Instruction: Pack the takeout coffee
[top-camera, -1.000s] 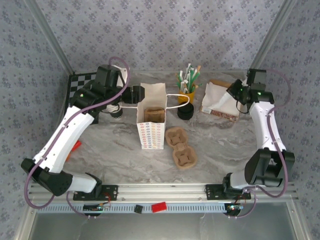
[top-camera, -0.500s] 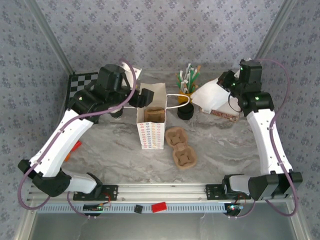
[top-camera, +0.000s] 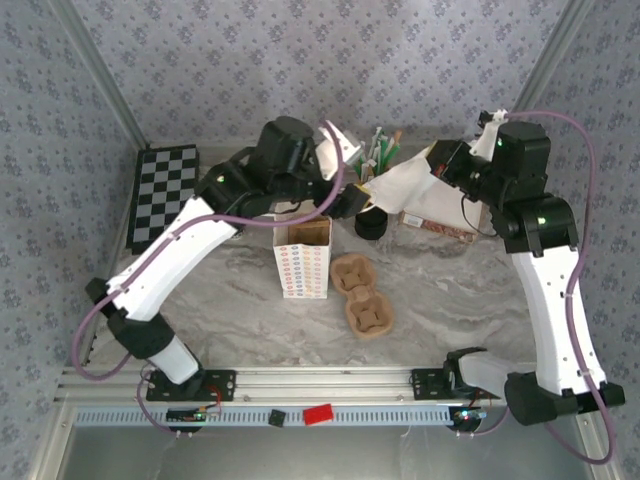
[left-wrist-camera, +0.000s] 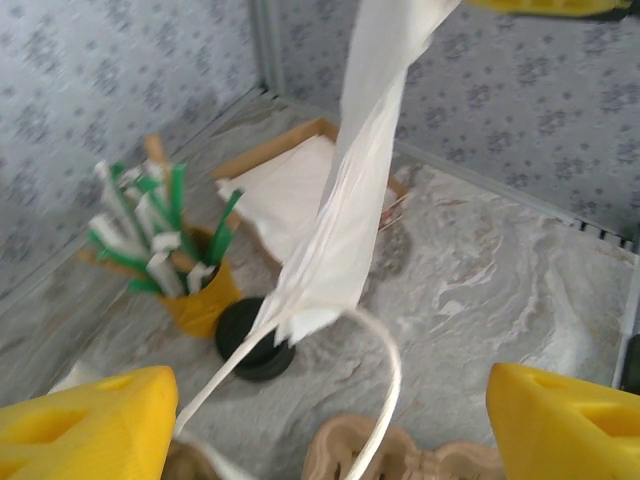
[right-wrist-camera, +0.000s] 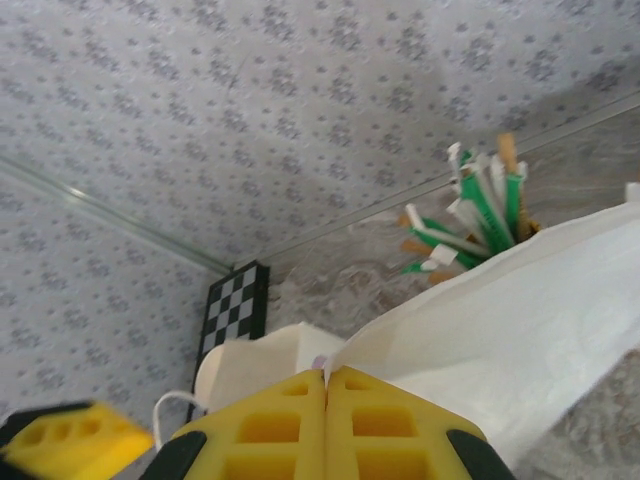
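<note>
A low round black lid (top-camera: 372, 225) stands by the straw cup, also black lid (left-wrist-camera: 253, 338); whether the dark cup is under it I cannot tell. The white dotted bag (top-camera: 303, 262) stands open mid-table. My left gripper (top-camera: 348, 199) hovers just right of the bag's mouth, open, left gripper (left-wrist-camera: 330, 405), with the bag's cord handle (left-wrist-camera: 392, 372) looping between its yellow fingers without touching them. My right gripper (top-camera: 441, 166) is raised at the back right, shut on a white napkin (top-camera: 395, 183). The right gripper (right-wrist-camera: 326, 385) pinches the napkin's (right-wrist-camera: 520, 310) corner.
A yellow cup of wrapped straws (top-camera: 377, 158) stands behind the lid. A napkin tray (top-camera: 440, 215) lies at the back right. A two-cup pulp carrier lies right of the bag. A chessboard (top-camera: 160, 195) lies at the back left.
The left arm swung right, from the bag's left edge to over its right edge. The right arm rose and carried the napkin up and leftward off the tray.
</note>
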